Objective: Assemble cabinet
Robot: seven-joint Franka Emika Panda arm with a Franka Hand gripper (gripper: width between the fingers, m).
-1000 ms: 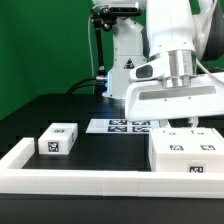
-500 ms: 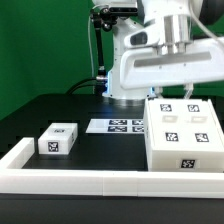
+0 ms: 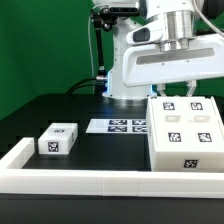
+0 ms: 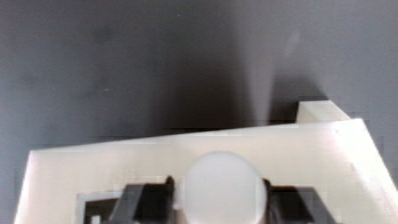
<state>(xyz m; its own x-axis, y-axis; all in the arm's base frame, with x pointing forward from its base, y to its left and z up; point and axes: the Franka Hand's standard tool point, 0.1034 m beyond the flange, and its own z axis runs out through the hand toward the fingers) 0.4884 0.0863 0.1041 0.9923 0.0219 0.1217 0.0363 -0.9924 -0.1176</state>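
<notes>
The large white cabinet block [image 3: 185, 135] stands at the exterior view's right, showing a face with several square tags and recesses. My gripper [image 3: 176, 93] comes down on its upper rear edge and is shut on it. In the wrist view the gripper [image 4: 222, 195] has dark fingers [image 4: 146, 200] on both sides of a white rounded wall of the block [image 4: 178, 160], with the black table beyond. A small white tagged cabinet block [image 3: 58, 139] lies apart at the exterior view's left.
The marker board [image 3: 118, 126] lies flat between the two blocks, behind them. A long low white border rail [image 3: 90, 180] runs along the front and turns back at the left corner [image 3: 18, 152]. The robot base stands behind.
The large block has gone from lying low to standing taller with its tagged face showing. The gripper hand rose with it. Both have kept moving in the last half second.
</notes>
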